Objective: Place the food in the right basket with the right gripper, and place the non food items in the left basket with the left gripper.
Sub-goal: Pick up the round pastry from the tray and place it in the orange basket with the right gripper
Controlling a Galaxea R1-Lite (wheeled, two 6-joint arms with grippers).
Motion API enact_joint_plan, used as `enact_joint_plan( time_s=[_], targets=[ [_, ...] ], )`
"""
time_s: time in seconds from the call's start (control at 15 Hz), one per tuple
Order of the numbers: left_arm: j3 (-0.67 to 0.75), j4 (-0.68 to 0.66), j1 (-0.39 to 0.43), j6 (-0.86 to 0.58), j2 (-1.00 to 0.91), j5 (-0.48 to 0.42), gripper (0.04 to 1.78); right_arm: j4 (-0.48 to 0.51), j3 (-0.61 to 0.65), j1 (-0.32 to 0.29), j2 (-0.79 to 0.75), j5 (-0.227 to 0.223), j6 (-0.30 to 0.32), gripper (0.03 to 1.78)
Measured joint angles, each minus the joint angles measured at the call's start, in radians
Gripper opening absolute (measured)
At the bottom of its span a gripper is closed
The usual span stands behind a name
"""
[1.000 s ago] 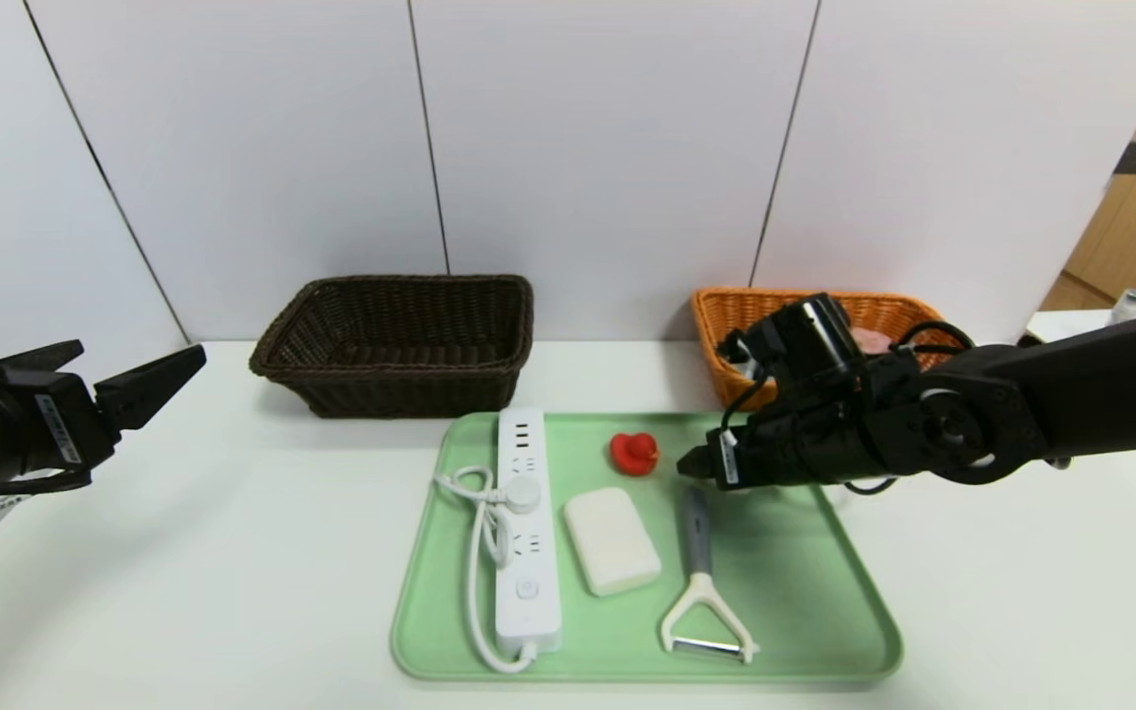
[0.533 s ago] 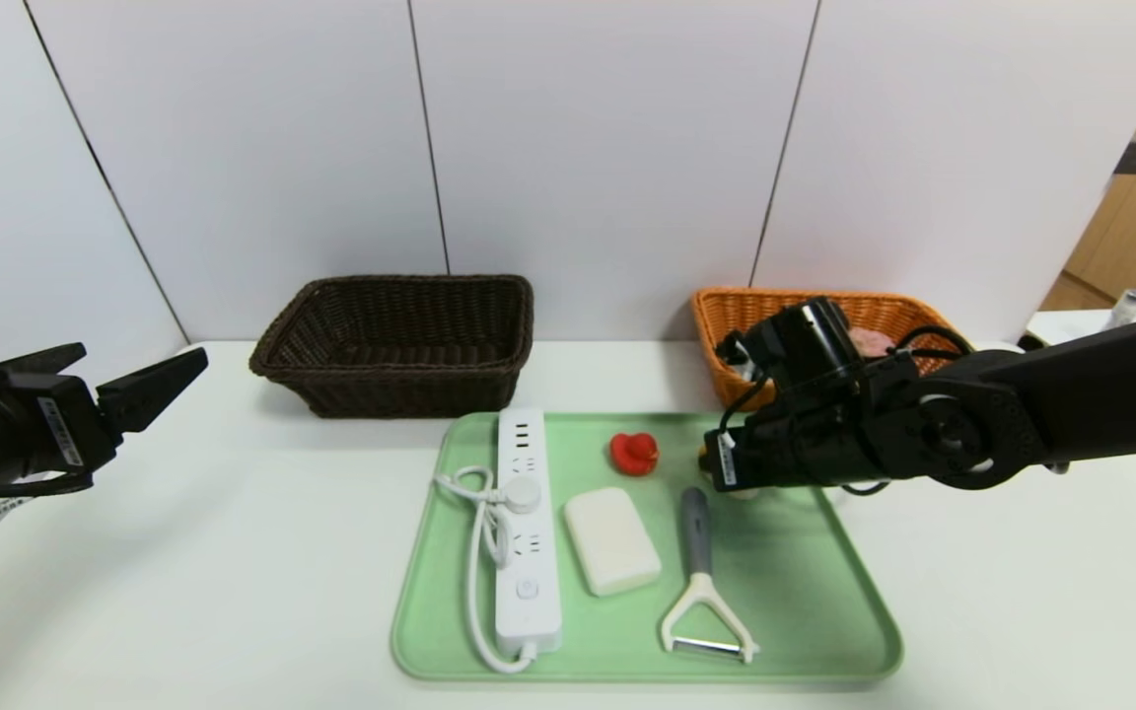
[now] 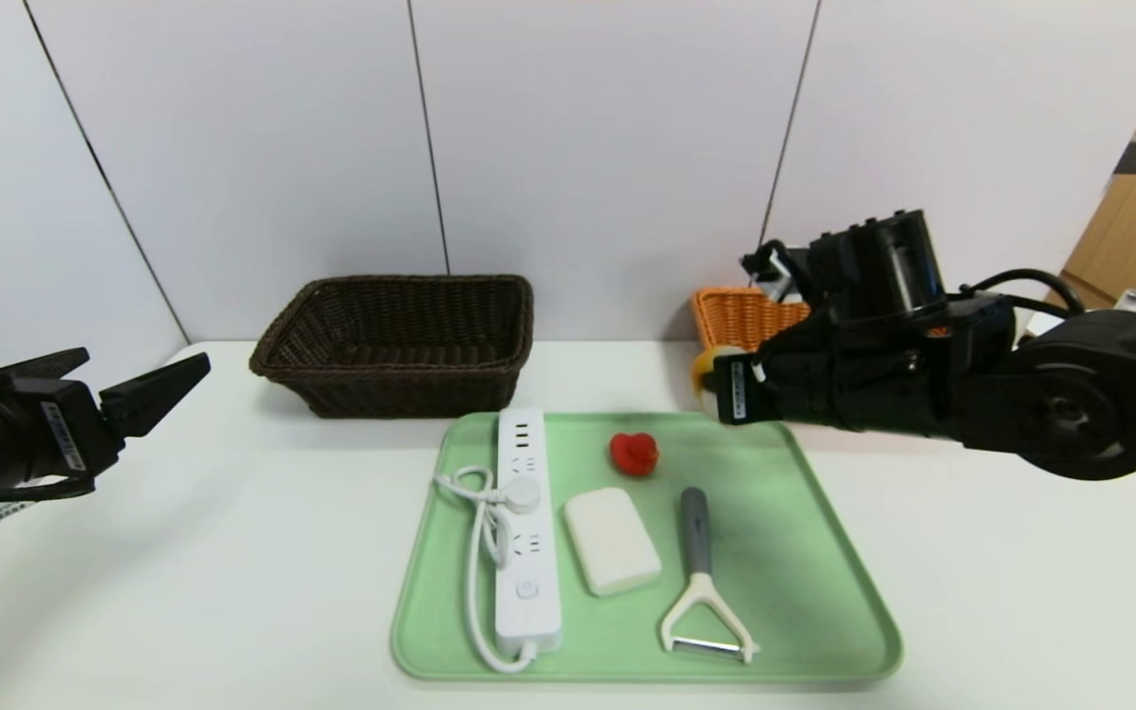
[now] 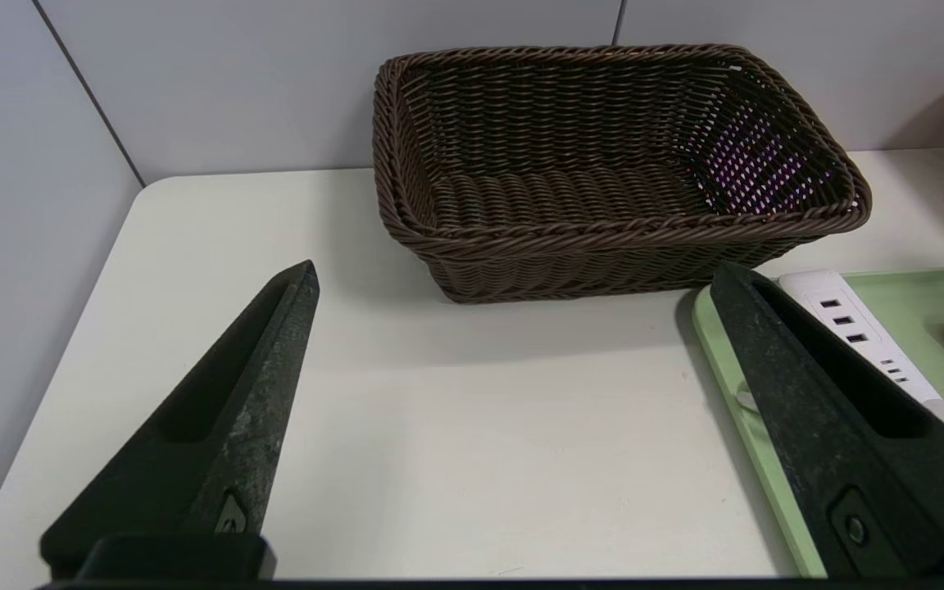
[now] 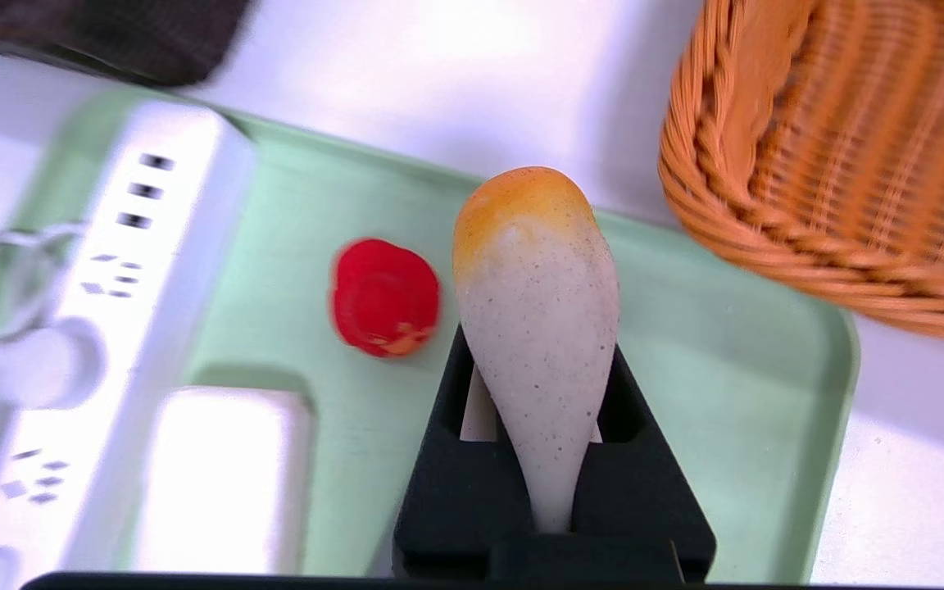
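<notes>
Since a second ago, the right gripper (image 3: pixel 726 387) has risen from just above the green tray (image 3: pixel 824 552) and now hangs in the air over the tray's far right corner, close to the orange basket (image 3: pixel 741 314). Its fingers are clenched on a pear-shaped food item (image 5: pixel 537 328), pale and speckled with an orange-yellow tip. The narrow end sits pinched between the black fingers, and the wide orange end sticks out past the fingertips. Its long axis runs in line with the gripper, pointing toward the robot's left, as the head view shows by the rounded tip poking out at the gripper's end (image 3: pixel 704 370).

On the tray, from the robot's left to right, lie a white power strip (image 3: pixel 527 532) with its coiled cord, a white bar of soap (image 3: pixel 612 540), and a peeler (image 3: pixel 698 582) with a grey handle pointing away from the robot. A small red item (image 3: pixel 634 453) sits near the tray's far edge, between the strip and the peeler.

The dark brown basket (image 4: pixel 603 164) stands behind the tray on the left of the white table (image 3: pixel 183 552). The left gripper (image 4: pixel 513 328) is parked well off to the left above the table, its two fingers spread wide with nothing between them.
</notes>
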Motion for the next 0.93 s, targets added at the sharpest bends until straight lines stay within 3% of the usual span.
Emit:
enact_joint_plan(
  time_s=[0.2,0.53,0.93],
  targets=[
    [0.008,0.001,0.000,0.001,0.002,0.000,1.69,-0.005,-0.084,-0.037,-0.052,0.044,-0.010,0.14],
    [0.011,0.000,0.000,-0.004,0.003,0.000,1.69,0.027,-0.256,-0.199,0.042,0.047,-0.016,0.14],
    [0.011,0.000,0.000,-0.004,0.003,-0.001,1.69,0.085,-0.346,-0.270,0.213,0.034,-0.020,0.13]
  ],
)
